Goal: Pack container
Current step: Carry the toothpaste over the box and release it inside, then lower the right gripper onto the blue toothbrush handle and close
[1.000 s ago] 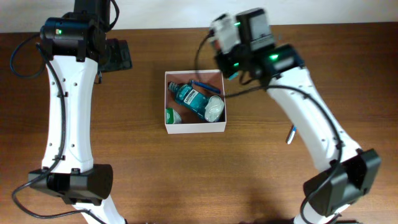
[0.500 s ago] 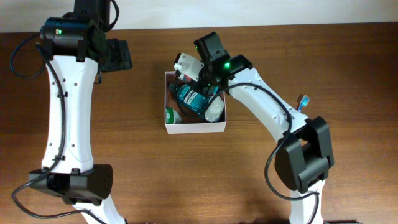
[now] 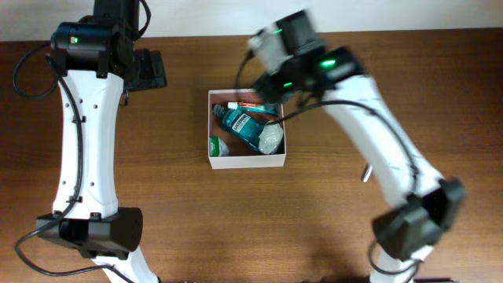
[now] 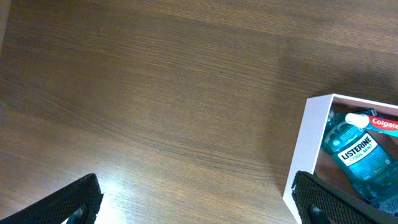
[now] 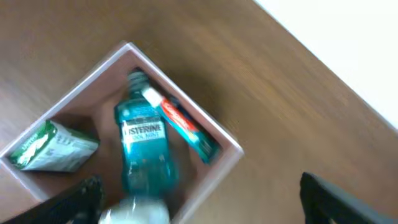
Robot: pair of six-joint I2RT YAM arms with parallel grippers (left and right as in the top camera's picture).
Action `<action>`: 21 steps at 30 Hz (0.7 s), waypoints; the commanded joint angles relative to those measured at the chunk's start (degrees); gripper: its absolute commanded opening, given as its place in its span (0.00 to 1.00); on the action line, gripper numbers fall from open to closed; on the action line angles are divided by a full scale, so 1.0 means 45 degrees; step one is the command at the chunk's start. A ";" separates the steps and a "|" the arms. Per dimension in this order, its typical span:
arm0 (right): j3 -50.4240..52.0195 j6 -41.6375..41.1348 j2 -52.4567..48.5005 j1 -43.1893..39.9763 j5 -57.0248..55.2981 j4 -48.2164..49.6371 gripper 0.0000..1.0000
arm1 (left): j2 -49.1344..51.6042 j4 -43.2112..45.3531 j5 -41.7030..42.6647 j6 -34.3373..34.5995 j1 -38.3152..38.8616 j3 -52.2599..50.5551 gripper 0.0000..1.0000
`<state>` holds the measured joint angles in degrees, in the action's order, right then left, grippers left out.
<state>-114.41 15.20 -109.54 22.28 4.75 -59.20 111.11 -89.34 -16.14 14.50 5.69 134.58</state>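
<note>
The square, shallow white cardboard box with a pinkish-brown interior [image 3: 247,163] is set open-topped on the brown wooden counter [image 3: 181,204], between the two arms. Four things are seen inside it. A blue plastic mouthwash bottle [image 3: 244,126] is laid diagonally. A red-and-white toothpaste tube [image 3: 253,106] lies along the far wall by the bottle's cap end. A small green packet [image 3: 214,146] sits in the near-left corner. A whitish rounded item [image 3: 272,138] at the bottle's base cannot be identified.

The left fingers [image 4: 68,202] are spread wide over bare counter just left of the box, and nothing is held. The right fingers [image 5: 339,193] are likewise spread wide above the box, with nothing between them, though that view is blurred.

The packing is judged to be nearly complete. One slim pale object [image 3: 365,171] is seen on the counter well to the right of the box. If it belongs to the set, it is left to be picked up and placed inside.
</note>
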 commanded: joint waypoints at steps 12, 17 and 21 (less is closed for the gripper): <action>0.2035 -0.6849 0.0034 -0.6086 -0.0209 -0.3055 0.65 | -0.0102 0.0024 -0.0131 -0.0102 -0.0039 0.0141 1.00; 0.4702 -0.7718 0.0034 -0.6941 -0.0199 -0.1452 0.64 | -0.0102 0.0024 -0.0126 -0.0102 -0.0039 0.0141 1.00; 0.7072 -0.7927 0.0034 -0.7218 -0.0107 0.0141 0.61 | -0.0102 0.0024 -0.0131 -0.0102 -0.0039 0.0141 1.00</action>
<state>-88.03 -17.93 -108.97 -9.58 4.14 -61.30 111.11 -89.36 -16.14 14.50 5.69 134.58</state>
